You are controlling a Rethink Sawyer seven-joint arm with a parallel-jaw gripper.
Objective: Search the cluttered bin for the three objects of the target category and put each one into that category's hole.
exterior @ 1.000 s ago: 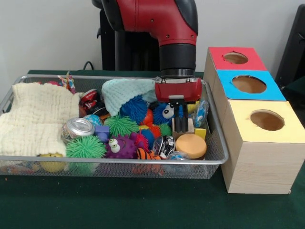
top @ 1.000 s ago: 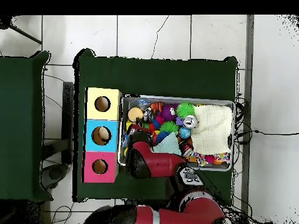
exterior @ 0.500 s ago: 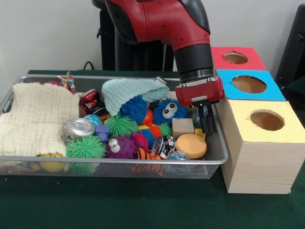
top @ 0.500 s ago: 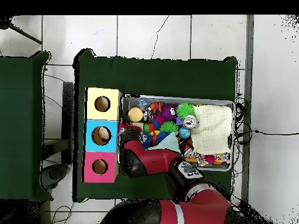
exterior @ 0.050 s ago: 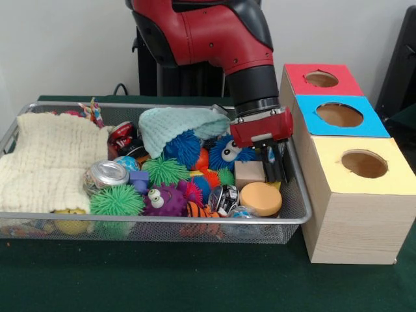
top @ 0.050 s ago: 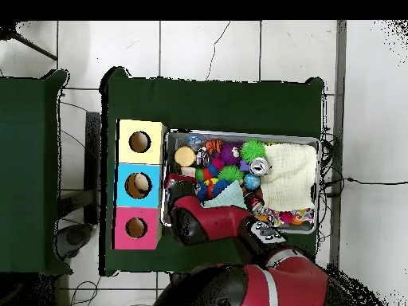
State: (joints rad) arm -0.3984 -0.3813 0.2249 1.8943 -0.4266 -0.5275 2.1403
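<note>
1. Red-and-black arm (exterior @ 0.050 s ago: 214,39) comes down from top centre in front view, bending right; wrist points down over the bin's right end.
2. Gripper (exterior @ 0.050 s ago: 277,170) hangs just inside the wire bin (exterior @ 0.050 s ago: 156,218), near its right wall, beside the wooden box (exterior @ 0.050 s ago: 354,208) w/ three holes.
3. Fingers (exterior @ 0.050 s ago: 283,166) dark, pointing down, close together; can't tell if shut or holding anything.
4. Small tan block (exterior @ 0.050 s ago: 249,173) sits just left of the fingertips, apart or touching unclear. Orange round disc (exterior @ 0.050 s ago: 260,197) lies nearer the camera, below-left of the tips.
5. Blue fuzzy toy w/ googly eyes (exterior @ 0.050 s ago: 227,152) is left of the gripper, partly behind the red wrist plate (exterior @ 0.050 s ago: 261,127).
6. Rest of bin: mint knitted cloth (exterior @ 0.050 s ago: 175,125) at far centre, cream cloth (exterior @ 0.050 s ago: 49,159) filling left end, green spiky balls (exterior @ 0.050 s ago: 117,200), purple spiky toy w/ eyes (exterior @ 0.050 s ago: 166,198), silver can (exterior @ 0.050 s ago: 108,173).
7. Box tops, far to near: red hole (exterior @ 0.050 s ago: 322,78), blue hole (exterior @ 0.050 s ago: 339,114), yellow hole (exterior @ 0.050 s ago: 364,163). All lie right of the gripper, outside the bin.
8. Overhead view: arm (top @ 0.050 s ago: 211,223) covers the bin's (top @ 0.050 s ago: 239,135) lower-left part, next to the blue box top (top @ 0.050 s ago: 139,185); gripper hidden under it. Which toys are the targets: can't tell.
</note>
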